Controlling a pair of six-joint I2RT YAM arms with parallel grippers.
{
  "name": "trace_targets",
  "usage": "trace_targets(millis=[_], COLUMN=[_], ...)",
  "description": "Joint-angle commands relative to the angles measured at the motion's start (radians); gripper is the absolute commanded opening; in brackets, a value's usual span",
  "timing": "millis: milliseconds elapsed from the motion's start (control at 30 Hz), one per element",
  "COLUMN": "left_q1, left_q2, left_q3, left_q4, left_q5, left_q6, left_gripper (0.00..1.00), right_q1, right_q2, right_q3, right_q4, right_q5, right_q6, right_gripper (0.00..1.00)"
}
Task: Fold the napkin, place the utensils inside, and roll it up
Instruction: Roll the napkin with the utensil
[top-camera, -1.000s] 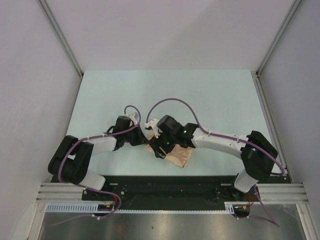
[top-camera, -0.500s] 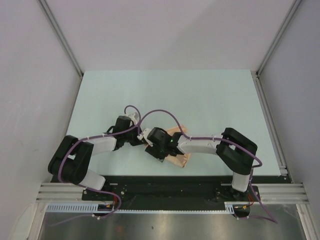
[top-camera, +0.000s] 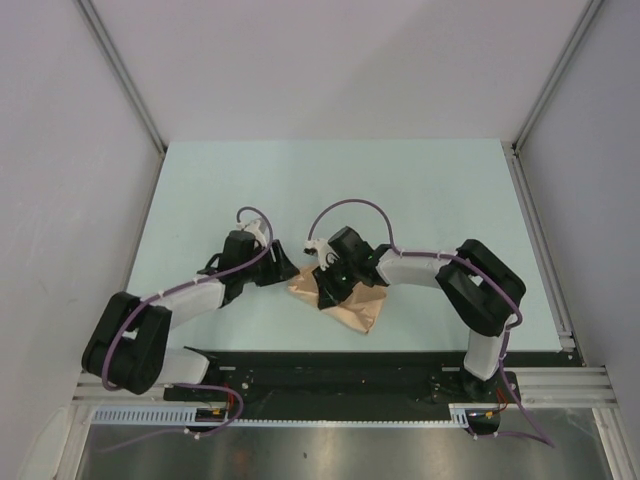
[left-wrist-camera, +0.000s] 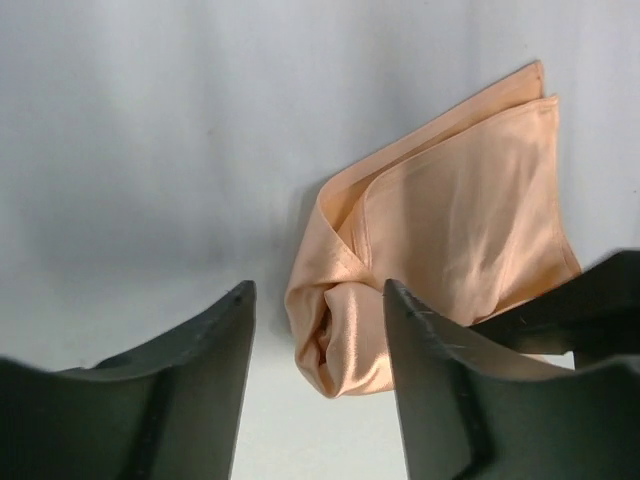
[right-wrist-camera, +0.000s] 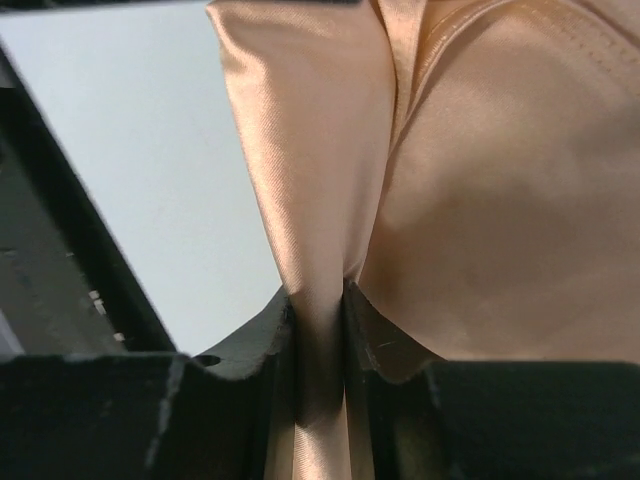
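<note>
The peach-orange napkin lies folded and partly rolled on the pale table, near the front edge between both arms. My left gripper stands open just left of it. In the left wrist view the napkin's rolled end lies between and just beyond the open left gripper's tips, untouched. My right gripper is over the napkin's left part. In the right wrist view the right gripper is shut on a raised fold of the napkin. The utensils are hidden.
White walls with aluminium posts enclose the pale green table on three sides. A black base plate and metal rail run along the near edge. The right arm's elbow rises at the right.
My left gripper has opened, let go of the napkin and drawn back a little to the left. My right gripper has closed on a fold of the napkin, and its arm has shifted.
</note>
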Motion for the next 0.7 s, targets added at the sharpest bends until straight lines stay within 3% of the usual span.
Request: trace_targets(millis=[0, 333, 667], left_q1=[0.006, -0.002, -0.04], left_q2=[-0.117, -0.169, -0.133], left_q3=[-0.039, -0.16, -0.163], left_q4=[0.033, 0.202, 0.305], left_q5=[-0.084, 0.042, 0.091], left_q6=[-0.006, 0.028, 0.04], left_gripper=[0.64, 0.65, 0.61], right_q1=[-0.053, -0.191, -0.233], right_q2=[0.079, 0.192, 0.275], right_q3=[-0.063, -0.055, -0.012], right_q4=[0.017, 0.083, 0.022], right_q5=[-0.315, -0.555, -0.591], right_q6=[0.066, 0.151, 0.151], right_gripper=[0.2, 0.2, 0.2])
